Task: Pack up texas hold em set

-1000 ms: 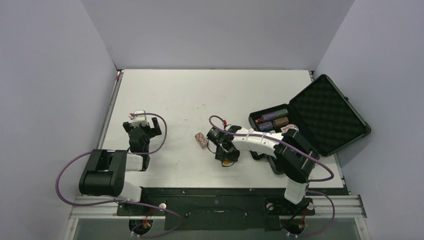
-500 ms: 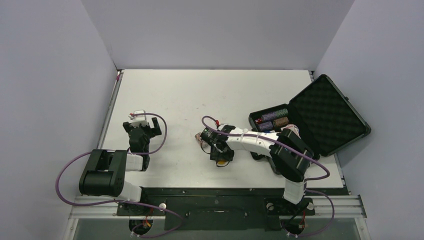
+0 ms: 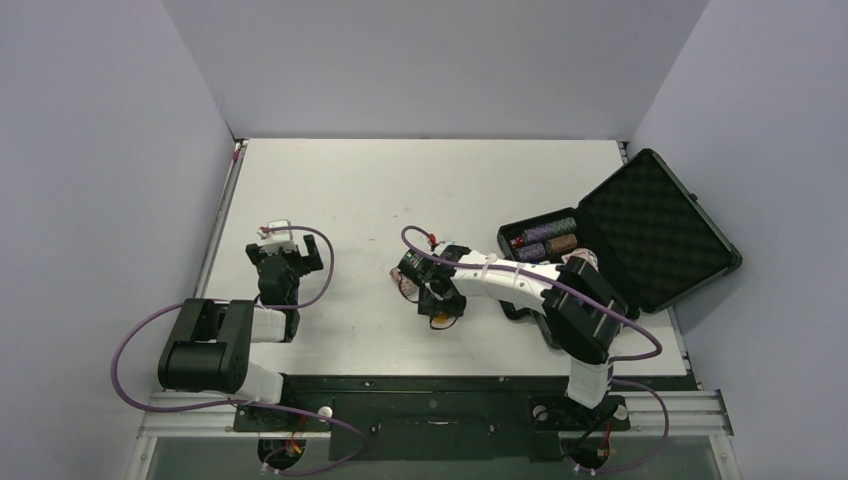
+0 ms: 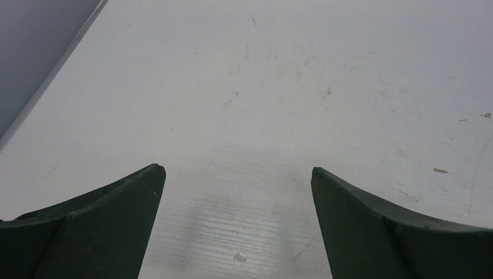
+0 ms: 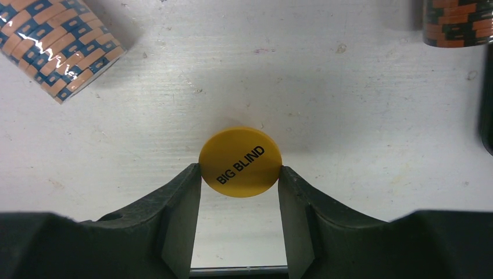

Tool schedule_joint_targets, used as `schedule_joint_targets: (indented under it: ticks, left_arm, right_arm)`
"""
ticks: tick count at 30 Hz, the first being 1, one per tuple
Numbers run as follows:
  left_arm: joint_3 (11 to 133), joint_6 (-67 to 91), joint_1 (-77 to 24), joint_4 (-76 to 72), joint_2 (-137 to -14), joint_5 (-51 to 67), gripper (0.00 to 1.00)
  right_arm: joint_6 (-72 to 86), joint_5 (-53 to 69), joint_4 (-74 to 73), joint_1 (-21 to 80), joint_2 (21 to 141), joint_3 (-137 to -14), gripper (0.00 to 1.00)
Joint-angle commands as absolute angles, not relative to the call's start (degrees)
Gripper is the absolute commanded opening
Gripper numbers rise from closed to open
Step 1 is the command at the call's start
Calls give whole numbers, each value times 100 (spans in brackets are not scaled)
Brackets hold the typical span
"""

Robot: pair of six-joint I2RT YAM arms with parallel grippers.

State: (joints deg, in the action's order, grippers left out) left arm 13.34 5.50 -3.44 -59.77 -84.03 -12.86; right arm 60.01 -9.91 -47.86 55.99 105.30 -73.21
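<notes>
While the left gripper [image 4: 236, 170] hangs released above the counter [image 4: 261, 87], the right gripper [image 5: 240, 170] clasps the yellow disc [image 5: 240, 157] edgewise.

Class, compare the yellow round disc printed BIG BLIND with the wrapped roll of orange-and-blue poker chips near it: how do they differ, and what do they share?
The yellow round disc is a single lettered piece; the wrapped roll of orange-and-blue poker chips is many patterned chips. The disc shows its flat face; the roll lies on its side. The right gripper pinches the disc; the roll lies free on the white table. Both are round.
</notes>
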Motion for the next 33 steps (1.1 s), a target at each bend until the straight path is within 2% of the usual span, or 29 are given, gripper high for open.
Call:
schedule_joint_targets:
  ticks: [1, 17, 33]
  left_arm:
    - [1472, 545, -361, -6273, -8409, -1312, 96]
    - [1472, 540, -360, -6270, -8409, -1310, 96]
    - [1468, 536, -360, -6272, -8408, -1310, 96]
  right_arm:
    - [5966, -1240, -4903, 5631, 10139, -7453, 24]
    - [5897, -1480, -5101, 5334, 9569, -7153, 24]
    - [5558, -1753, -5510, 4298, 8402, -6606, 24]
